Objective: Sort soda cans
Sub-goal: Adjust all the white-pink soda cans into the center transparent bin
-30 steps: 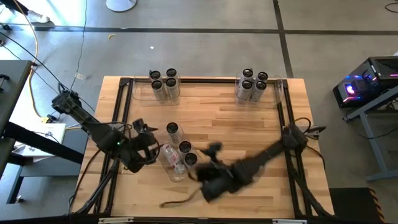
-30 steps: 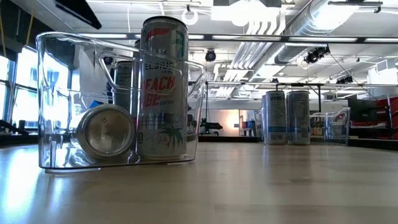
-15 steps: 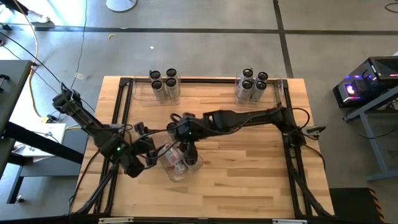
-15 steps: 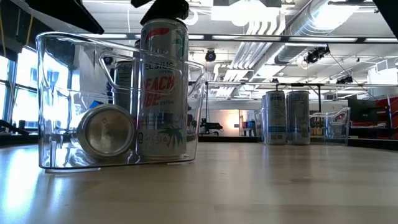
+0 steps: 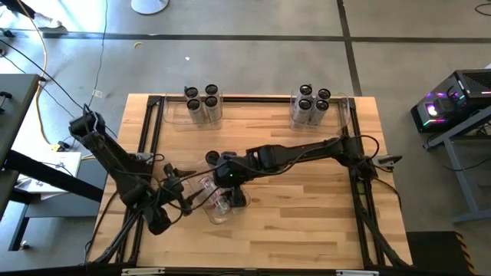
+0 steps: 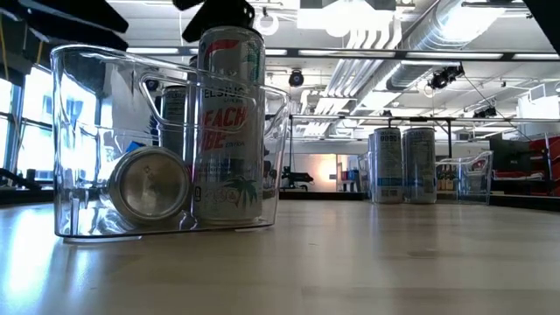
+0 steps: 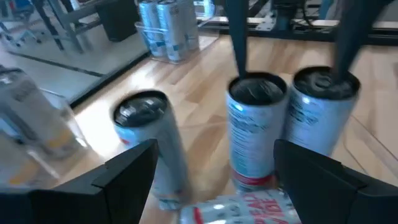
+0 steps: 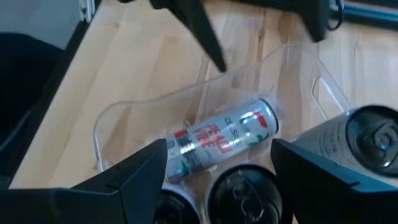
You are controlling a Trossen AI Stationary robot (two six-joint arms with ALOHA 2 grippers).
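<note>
A clear bin [image 5: 209, 208] near the table's middle holds one soda can lying on its side [image 8: 224, 140]. Three upright cans stand at its right side [image 7: 149, 137], [image 7: 255, 121], [image 7: 323, 102]; inside or just outside the bin, I cannot tell. My right gripper [image 5: 224, 175] hangs open over them, pointing slantwise down, its fingertips just above two can tops; whether they touch does not show. My left gripper [image 5: 182, 193] is open at the bin's left side, facing the cans. In the low view a dark gripper [image 6: 214, 13] shows above the upright can [image 6: 229, 122].
Two more clear bins stand along the far edge, left [image 5: 178, 115] and right [image 5: 342, 113], each with several upright cans. A black frame [image 5: 153, 130] runs around the tabletop. Bare wood lies right of the middle bin.
My right gripper has swung from the near edge toward the far left and now hangs over the upright cans, tipped further down. My left gripper has sunk and drawn toward the near edge, rolling as it went. The cans and the bin have stayed put.
</note>
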